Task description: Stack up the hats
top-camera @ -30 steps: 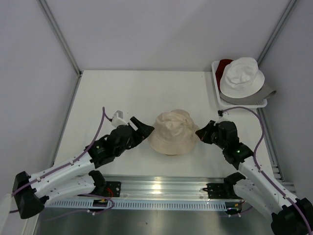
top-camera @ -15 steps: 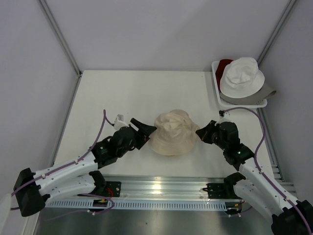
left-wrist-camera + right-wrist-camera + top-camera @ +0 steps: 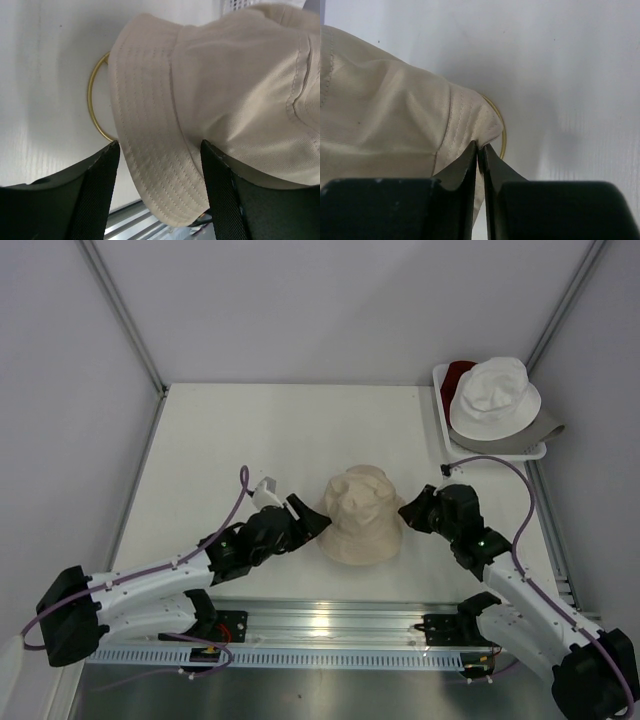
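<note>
The beige hat [image 3: 360, 520] sits in the middle of the table over a gold ring base [image 3: 92, 107]. My left gripper [image 3: 312, 523] is open at the hat's left side. In the left wrist view its fingers straddle the brim [image 3: 160, 165] without squeezing it. My right gripper [image 3: 408, 512] is at the hat's right edge. Its jaws [image 3: 479, 146] stand almost together, and the brim corner [image 3: 487, 127] is drawn to a point at their tips. The white hat [image 3: 495, 395] lies on top of the grey hat [image 3: 547, 430] and the dark red hat [image 3: 455, 375] at the back right.
The three stacked hats rest in a white basket [image 3: 500, 453] at the table's back right corner. A metal rail [image 3: 330, 625] runs along the near edge between the arm bases. Grey walls enclose the table on three sides.
My left gripper has moved right until its fingers straddle the beige hat's brim, and its jaws have narrowed a little. The hat has bunched up and become narrower. The right gripper has stayed at the brim.
</note>
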### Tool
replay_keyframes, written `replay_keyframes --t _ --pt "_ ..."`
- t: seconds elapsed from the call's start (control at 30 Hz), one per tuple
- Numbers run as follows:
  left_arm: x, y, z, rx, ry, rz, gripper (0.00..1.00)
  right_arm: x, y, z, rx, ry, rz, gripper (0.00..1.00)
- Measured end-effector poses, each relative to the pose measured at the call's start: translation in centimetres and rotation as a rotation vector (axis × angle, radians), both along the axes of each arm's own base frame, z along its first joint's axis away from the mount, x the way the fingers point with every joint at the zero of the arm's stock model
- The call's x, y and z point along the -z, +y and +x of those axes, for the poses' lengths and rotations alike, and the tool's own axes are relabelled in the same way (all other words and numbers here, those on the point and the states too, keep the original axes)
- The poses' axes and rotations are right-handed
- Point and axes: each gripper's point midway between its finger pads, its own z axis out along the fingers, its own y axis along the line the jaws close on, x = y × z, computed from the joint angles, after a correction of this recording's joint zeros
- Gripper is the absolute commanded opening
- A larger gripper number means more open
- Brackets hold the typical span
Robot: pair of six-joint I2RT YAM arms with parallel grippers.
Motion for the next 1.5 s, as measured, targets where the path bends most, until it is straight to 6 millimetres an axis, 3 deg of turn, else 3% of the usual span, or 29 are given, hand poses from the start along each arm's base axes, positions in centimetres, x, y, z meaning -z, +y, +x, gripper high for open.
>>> replay_keyframes --t 0.27,0.43,0.53,0.57,0.7,0.77,0.8,0.9,1.0,1.03,1.07,1.13,1.23,1.4,1.5 --pt "-1.0 -1.9 -0.3 0.143 -0.106 0.032 0.35 0.6 1.0 0.9 -0.04 0.037 -0.014 0.06" --pt "-0.2 -2.4 0.0 0.173 -0.127 0.075 0.28 0.5 1.0 1.2 -0.045 0.019 -0.023 0.06" --pt "1.2 -2.4 0.0 0.191 -0.119 0.127 0.27 0.3 0.7 1.5 -0.042 -0.007 -0.048 0.21" --pt "1.8 -2.3 0.0 0.199 -0.115 0.147 0.27 0.3 0.4 1.7 -0.037 -0.014 -0.061 0.38" --pt "3.0 -1.9 -0.5 0.237 -0.106 0.249 0.28 -0.7 -1.1 2.5 -0.006 -0.01 -0.099 0.75" --pt "2.3 -1.7 -0.4 0.246 -0.124 0.284 0.3 -3.3 -2.1 3.8 0.021 -0.03 -0.099 0.96" --pt "1.6 -1.6 -0.4 0.249 -0.141 0.291 0.31 -5.2 -2.6 4.7 0.039 -0.053 -0.091 0.99" --pt "-1.6 -0.8 -0.2 0.233 -0.212 0.277 0.4 -10.9 -4.9 7.0 0.107 -0.11 -0.092 0.99" --pt "-5.3 0.7 -0.3 0.204 -0.294 0.245 0.57 -16.9 -7.8 9.0 0.214 -0.189 -0.11 0.99" --pt "-6.4 1.2 -0.4 0.194 -0.315 0.237 0.71 -18.2 -8.7 9.5 0.248 -0.213 -0.119 0.99" --pt "-7.2 1.9 -0.5 0.185 -0.334 0.239 0.76 -19.0 -9.4 9.7 0.275 -0.231 -0.127 1.0" --pt "-8.4 3.3 -0.7 0.156 -0.35 0.254 0.9 -19.2 -10.9 10.2 0.329 -0.237 -0.146 0.99" --pt "-9.2 5.4 -0.8 0.12 -0.346 0.309 1.0 -17.5 -13.5 11.5 0.415 -0.205 -0.163 0.99" --pt "-9.9 7.9 -1.1 0.106 -0.343 0.397 1.0 -12.5 -18.3 14.2 0.575 -0.116 -0.214 0.99" --pt "-9.2 9.0 -1.1 0.103 -0.328 0.446 0.99 -11.6 -20.4 16.4 0.625 -0.087 -0.256 0.99"
